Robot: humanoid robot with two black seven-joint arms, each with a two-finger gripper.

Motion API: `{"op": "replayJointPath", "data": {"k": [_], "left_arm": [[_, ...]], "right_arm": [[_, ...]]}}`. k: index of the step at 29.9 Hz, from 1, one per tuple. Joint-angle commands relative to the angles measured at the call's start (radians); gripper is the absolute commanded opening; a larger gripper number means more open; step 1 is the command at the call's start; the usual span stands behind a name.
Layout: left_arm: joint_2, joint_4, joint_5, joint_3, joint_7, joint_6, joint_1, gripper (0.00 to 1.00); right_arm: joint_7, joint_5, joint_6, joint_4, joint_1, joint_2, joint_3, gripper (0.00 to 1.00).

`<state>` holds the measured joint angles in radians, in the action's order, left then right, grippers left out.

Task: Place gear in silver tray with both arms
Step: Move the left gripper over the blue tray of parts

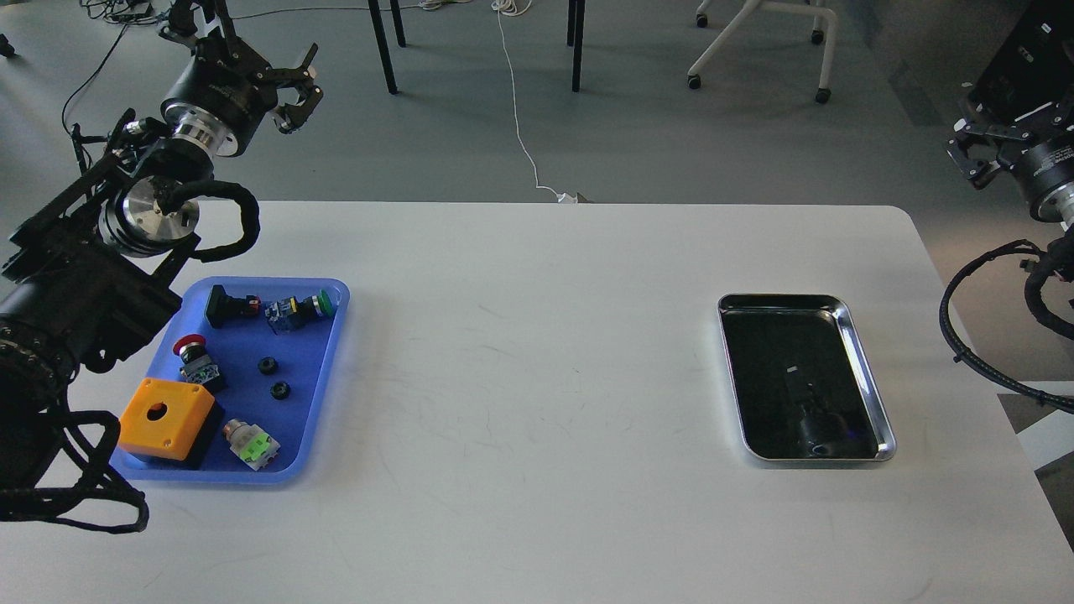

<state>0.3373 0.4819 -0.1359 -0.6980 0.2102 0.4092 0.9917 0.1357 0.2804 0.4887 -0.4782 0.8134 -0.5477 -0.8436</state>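
Two small black gear-like rings (268, 366) (279, 390) lie in the middle of a blue plastic tray (327, 377) at the table's left. The silver tray (869, 379) sits on the right side of the table, its dark mirror bottom holding only reflections. My left gripper (299, 87) hangs high above the table's far left corner, behind the blue tray, open and holding nothing. My right gripper (972, 151) is off the table's far right edge, its fingers spread open and holding nothing.
The blue tray also holds an orange box (165, 417), a red push-button (191, 351), a green-capped switch (300, 310), a black switch (228, 306) and a small green-and-white part (252, 445). Beyond the white table (537, 403) stand chair legs and a white cable (520, 126) on the floor.
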Motion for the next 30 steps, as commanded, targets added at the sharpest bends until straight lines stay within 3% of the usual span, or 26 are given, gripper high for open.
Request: {"op": "replayJointPath", "data": {"k": [1,11,15,17,20,26,30], "left_arm": [[0.003,0.000,0.005,0.002,0.001,-0.009,-0.001,0.98],[0.045,0.000,-0.001,-0.003,0.003,-0.013,0.001,0.98],[0.086,0.007,0.009,0.003,-0.011,0.025,-0.001,0.98],[0.112,0.011,0.021,0.034,-0.014,0.074,-0.004,0.98],[0.175,0.015,0.064,0.132,-0.011,0.079,-0.002,0.98],[0.348,0.211,0.229,0.274,-0.006,0.079,-0.002,0.98],[0.480,0.361,0.406,0.294,-0.002,0.079,-0.007,0.98]], "right_arm": [[0.001,-0.001,0.000,-0.003,0.001,-0.001,0.001,1.00],[0.001,-0.003,0.000,-0.002,0.004,-0.001,0.005,1.00],[0.002,-0.003,0.000,-0.002,0.003,0.002,0.005,1.00],[0.004,-0.003,0.000,-0.002,0.003,0.005,0.001,1.00],[0.005,-0.003,0.000,-0.002,0.003,0.003,-0.006,1.00],[0.005,-0.003,0.000,0.000,0.001,-0.001,-0.009,1.00],[0.005,-0.003,0.000,0.000,-0.002,-0.003,-0.009,1.00]]}}
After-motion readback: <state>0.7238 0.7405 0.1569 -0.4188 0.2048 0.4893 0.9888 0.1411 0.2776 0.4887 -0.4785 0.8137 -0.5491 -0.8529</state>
